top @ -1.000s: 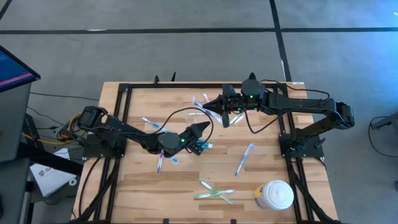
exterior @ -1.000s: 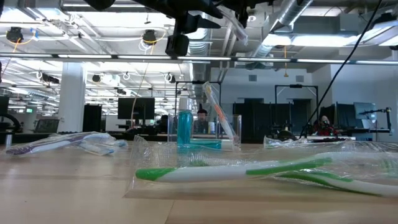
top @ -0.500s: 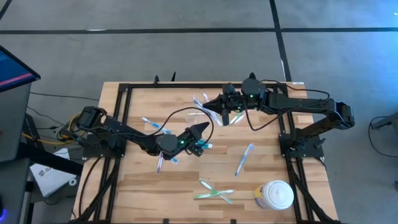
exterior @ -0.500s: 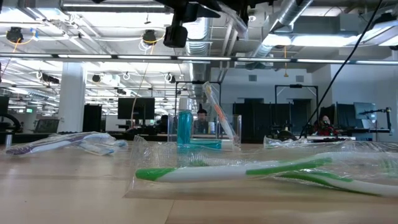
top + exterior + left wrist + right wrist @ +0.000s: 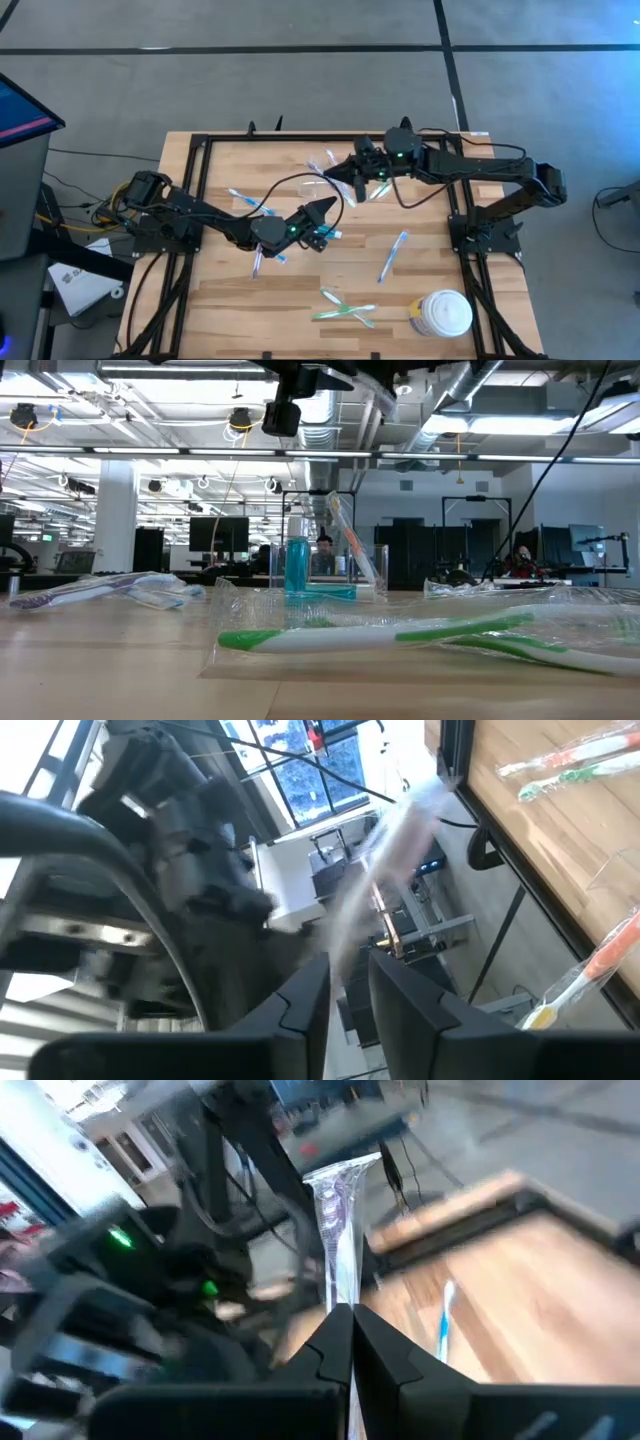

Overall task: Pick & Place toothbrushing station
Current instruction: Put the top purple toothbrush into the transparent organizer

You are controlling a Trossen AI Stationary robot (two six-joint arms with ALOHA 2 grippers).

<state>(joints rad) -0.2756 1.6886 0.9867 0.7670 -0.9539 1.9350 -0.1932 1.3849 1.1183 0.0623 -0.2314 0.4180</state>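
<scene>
My right gripper [image 5: 338,172] is over the table's far middle, shut on a whitish toothbrush in a clear wrapper [image 5: 335,1210]. My left gripper [image 5: 330,205] is just nearer, raised, its fingers [image 5: 300,1000] a narrow gap apart. The wrapped toothbrush [image 5: 400,840] reaches toward that gap. The clear holder [image 5: 335,565] stands on the table under the grippers. The upright teal tube [image 5: 297,565] stands in front of it, and it holds a leaning toothbrush [image 5: 355,555]. My right gripper pinches the wrapped toothbrush at one end [image 5: 340,1295] between its two fingers. The rest sticks straight out past the fingertips toward my left arm, clear of the table. My left gripper: I cannot tell whether its fingertips touch the toothbrush's free end.
Wrapped toothbrushes lie about the table: a blue one [image 5: 393,255] at the right, two crossed green ones [image 5: 345,308] near the front, a blue one [image 5: 243,198] and a purple one [image 5: 257,262] at the left. A white lidded jar [image 5: 441,313] stands at the front right.
My right gripper has turned a little with the toothbrush. In the low view the gripper parts at the top have risen slightly.
</scene>
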